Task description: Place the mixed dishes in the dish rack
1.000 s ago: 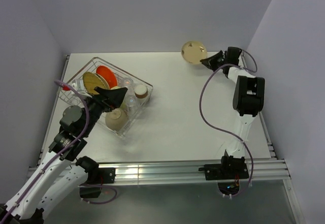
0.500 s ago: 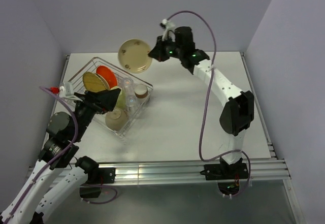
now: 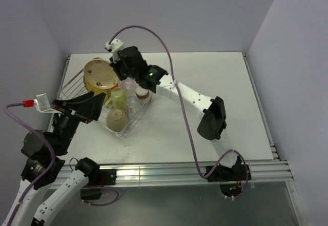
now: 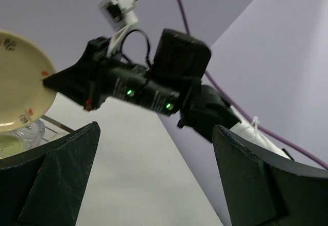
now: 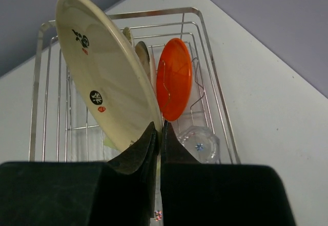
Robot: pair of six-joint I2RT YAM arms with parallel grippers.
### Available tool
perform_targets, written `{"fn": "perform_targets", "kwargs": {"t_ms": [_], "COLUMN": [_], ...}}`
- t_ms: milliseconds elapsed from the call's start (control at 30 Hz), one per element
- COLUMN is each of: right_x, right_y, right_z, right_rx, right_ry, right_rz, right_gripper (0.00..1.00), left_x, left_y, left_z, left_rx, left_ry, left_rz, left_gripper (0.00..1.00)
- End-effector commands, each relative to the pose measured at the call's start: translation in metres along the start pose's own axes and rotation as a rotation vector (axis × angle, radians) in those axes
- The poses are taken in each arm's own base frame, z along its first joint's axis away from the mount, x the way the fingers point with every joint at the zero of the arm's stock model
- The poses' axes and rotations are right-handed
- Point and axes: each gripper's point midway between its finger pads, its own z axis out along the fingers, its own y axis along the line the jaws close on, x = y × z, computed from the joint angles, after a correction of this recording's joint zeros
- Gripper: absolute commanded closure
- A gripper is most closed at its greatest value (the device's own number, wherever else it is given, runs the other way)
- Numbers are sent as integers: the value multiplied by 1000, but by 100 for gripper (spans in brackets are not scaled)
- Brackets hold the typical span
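Here, my right jaws pinch the cream patterned plate (image 5: 102,67) by its rim, tilted above the dish rack (image 5: 218,90) beside the orange plate (image 5: 174,85); I'd square it to a free slot before lowering. Left jaws spread, empty.

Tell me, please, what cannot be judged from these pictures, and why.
- Right wrist view: the right gripper covers the cream plate's lower edge, so it is unclear whether the plate touches the dish rack.
- Top view: the cream plate hides the orange plate.
- Top view: the left gripper hides the dish rack's near-left part.
- Left wrist view: the cream plate is cut off by the left edge.
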Motion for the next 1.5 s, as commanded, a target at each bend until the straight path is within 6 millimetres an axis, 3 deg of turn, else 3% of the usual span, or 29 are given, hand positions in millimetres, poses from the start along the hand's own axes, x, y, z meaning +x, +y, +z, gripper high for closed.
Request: {"fn": "perform_targets", "kwargs": {"t_ms": [0, 233, 300, 800, 1067, 1467], "right_x": [-29, -27, -28, 10, 34, 50], "right_y": [18, 53, 54, 103, 103, 100], "right_z": [4, 17, 21, 51, 64, 78], "right_rx": [135, 181, 228, 348, 379, 406], "right_ry": [-136, -186, -215, -313, -300, -310], "right_rz": [-14, 2, 4, -98, -144, -183], "right_gripper": [100, 100, 100, 100, 100, 100], "left_x": [-27, -46, -49, -67, -67, -65], "left_y": [-9, -10, -9, -4, 2, 6], "left_z": [-15, -34, -38, -60, -66, -71], "left_rx": [9, -3, -9, -54, -73, -92], "left_ry": [-68, -122, -132, -187, -191, -185], "left_rz": [29, 39, 41, 56, 49, 36], "left_gripper": [2, 1, 1, 1, 1, 1]}}
